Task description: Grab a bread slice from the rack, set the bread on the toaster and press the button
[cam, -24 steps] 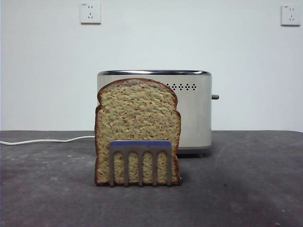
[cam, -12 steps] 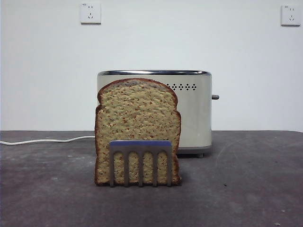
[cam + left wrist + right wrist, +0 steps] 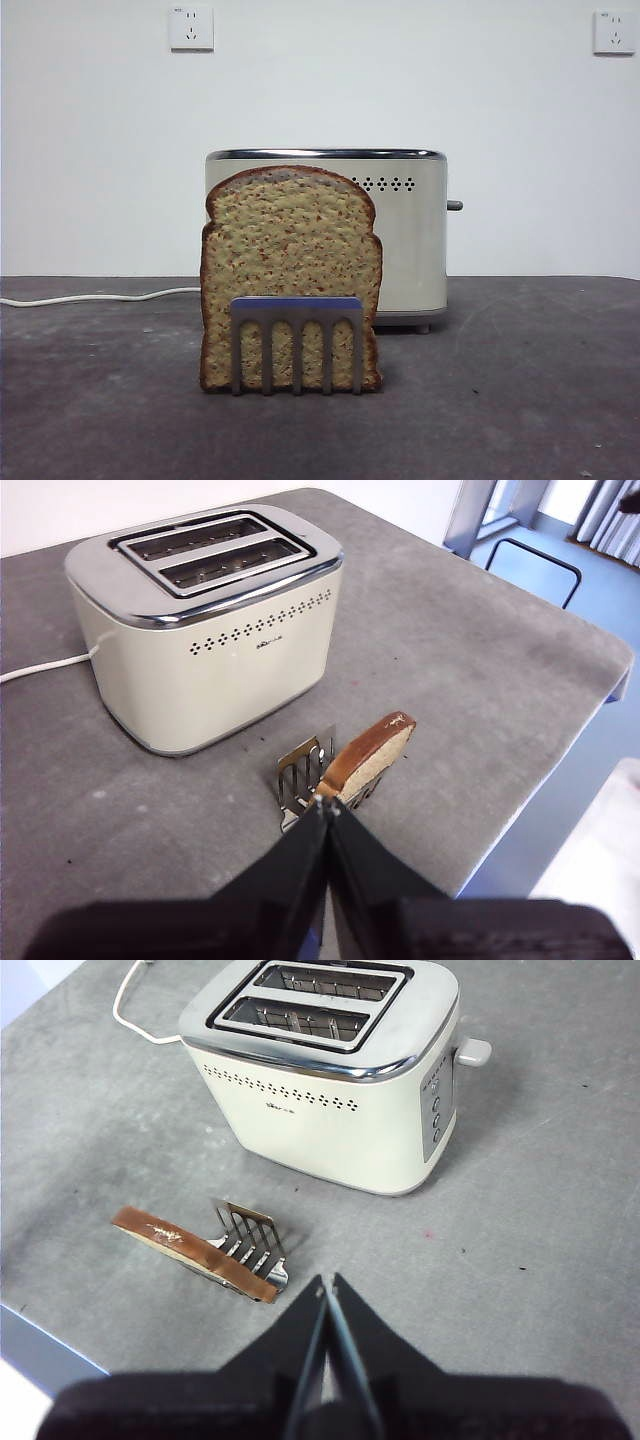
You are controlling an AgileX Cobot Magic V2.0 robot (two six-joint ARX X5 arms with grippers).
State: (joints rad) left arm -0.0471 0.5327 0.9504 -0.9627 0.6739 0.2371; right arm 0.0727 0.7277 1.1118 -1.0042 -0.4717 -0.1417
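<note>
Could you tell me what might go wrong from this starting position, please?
1. The slice of bread stands upright in the small rack; a grasp might drag the light rack along.
2. The toaster slots are narrow, so a tilted slice could catch on the chrome rim.
3. Both the left gripper and right gripper are shut; they must open first.

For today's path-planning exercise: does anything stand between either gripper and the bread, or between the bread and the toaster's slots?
Nothing visible does. The bread stands upright in the rack, its top bare. The left gripper and right gripper, both shut, hang above the table with open space below. The toaster behind has both slots uncovered.
</note>
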